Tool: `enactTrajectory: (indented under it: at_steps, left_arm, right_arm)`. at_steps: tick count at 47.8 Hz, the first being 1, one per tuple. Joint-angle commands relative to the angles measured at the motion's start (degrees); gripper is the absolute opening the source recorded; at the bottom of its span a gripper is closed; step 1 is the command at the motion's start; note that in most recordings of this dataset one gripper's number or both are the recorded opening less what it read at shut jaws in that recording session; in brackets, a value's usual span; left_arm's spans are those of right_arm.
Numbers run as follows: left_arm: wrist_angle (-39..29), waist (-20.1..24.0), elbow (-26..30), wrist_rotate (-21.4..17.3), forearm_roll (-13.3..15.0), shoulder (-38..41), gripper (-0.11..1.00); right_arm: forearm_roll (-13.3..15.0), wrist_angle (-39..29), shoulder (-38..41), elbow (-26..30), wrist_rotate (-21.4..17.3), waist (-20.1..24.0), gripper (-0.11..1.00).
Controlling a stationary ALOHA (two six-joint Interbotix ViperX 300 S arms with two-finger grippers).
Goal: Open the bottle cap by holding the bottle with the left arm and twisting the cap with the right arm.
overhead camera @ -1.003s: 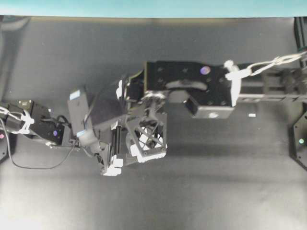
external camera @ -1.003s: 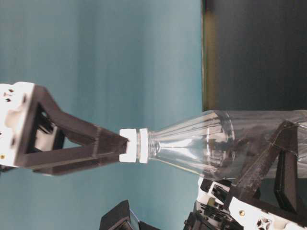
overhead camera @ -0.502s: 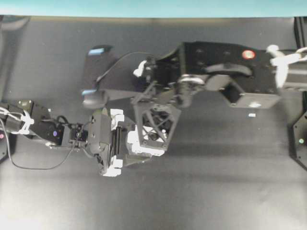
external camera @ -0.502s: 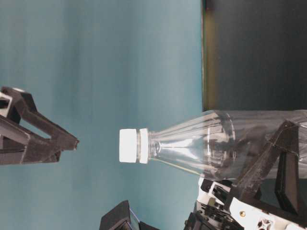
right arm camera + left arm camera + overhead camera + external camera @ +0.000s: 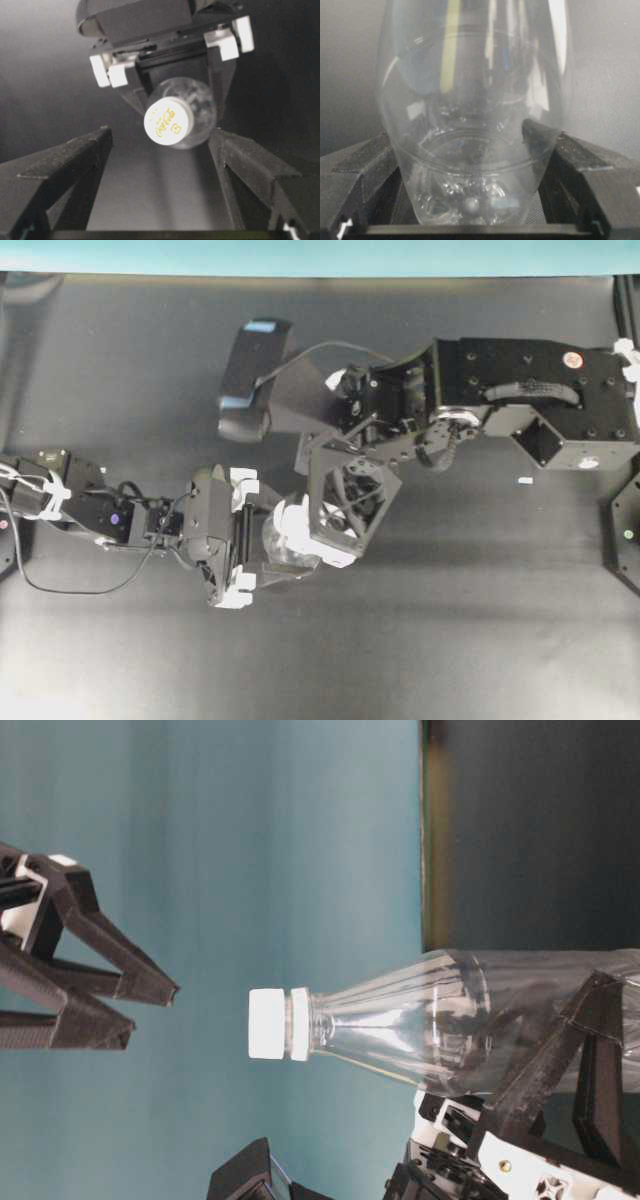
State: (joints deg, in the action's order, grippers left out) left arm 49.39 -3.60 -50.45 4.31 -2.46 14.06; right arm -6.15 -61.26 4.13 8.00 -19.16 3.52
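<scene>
Overhead view: the left arm (image 5: pixel 110 520) reaches in from the table's left edge, and its gripper (image 5: pixel 275 552) is clamped on the lower body of the bottle (image 5: pixel 285 545), near the table's middle. The left wrist view shows both fingers (image 5: pixel 365 175) pressed against the clear body (image 5: pixel 470 125), one on each side.

Table-level view: the bottle (image 5: pixel 450 1025) carries its cap (image 5: pixel 268 1023) partly raised on the neck. The right gripper (image 5: pixel 140 1010) is clear of the cap, with a visible gap between fingertips and cap; its jaws are spread apart and hold nothing.

Right wrist view: the cap (image 5: pixel 168 121) faces the camera, centred between the two spread fingers (image 5: pixel 65 175) and touching neither.

Overhead view: the right arm (image 5: pixel 530 400) extends from the table's right edge, and a small white scrap (image 5: pixel 524 481) lies on the table below it.
</scene>
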Motion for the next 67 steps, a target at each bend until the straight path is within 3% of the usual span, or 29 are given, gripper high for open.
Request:
enactTrajectory:
  at_steps: [1, 5, 8, 13, 19, 30, 50, 56, 62, 67]
  left_arm:
    - [0.18, -0.35, 0.53, 0.18, -0.18, -0.44, 0.80]
    - [0.18, -0.44, 0.53, 0.18, -0.18, -0.44, 0.80]
    - [0.18, -0.44, 0.62, 0.18, -0.18, -0.44, 0.80]
    - [0.18, -0.44, 0.53, 0.18, -0.18, -0.44, 0.80]
    - [0.18, -0.44, 0.53, 0.09, -0.18, -0.44, 0.80]
    - [0.18, -0.44, 0.53, 0.09, -0.18, -0.44, 0.80]
    - [0.18, -0.44, 0.35, 0.09, -0.18, -0.44, 0.80]
    - [0.18, -0.35, 0.35, 0.09, -0.18, -0.44, 0.80]
    - [0.18, -0.44, 0.35, 0.09, -0.18, -0.44, 0.80]
    - [0.18, -0.44, 0.44, 0.09, -0.18, -0.44, 0.80]
  right_arm:
    - [-0.62, -0.88, -0.35, 2.29, -9.67, -0.18, 0.75]
    - [-0.62, -3.16, 0.62, 3.87, -20.21, -0.62, 0.75]
    - [-0.62, -5.36, 1.49, 4.66, -25.84, -0.79, 0.74]
    - [-0.70, -9.76, 3.16, 6.15, -30.59, -0.26, 0.74]
    - [-0.62, -13.45, 6.06, 8.70, -33.49, 0.26, 0.74]
    - [-0.44, -15.47, 10.81, 13.18, -33.40, 1.32, 0.74]
    - [-0.26, -15.38, 13.80, 12.92, -32.17, 1.49, 0.73]
    - [-0.26, -15.56, 13.97, 13.01, -30.85, 1.49, 0.61]
    - [-0.09, -16.17, 13.97, 12.92, -29.27, 1.23, 0.37]
    - [-0.09, -17.23, 13.97, 12.92, -25.84, 1.05, 0.37]
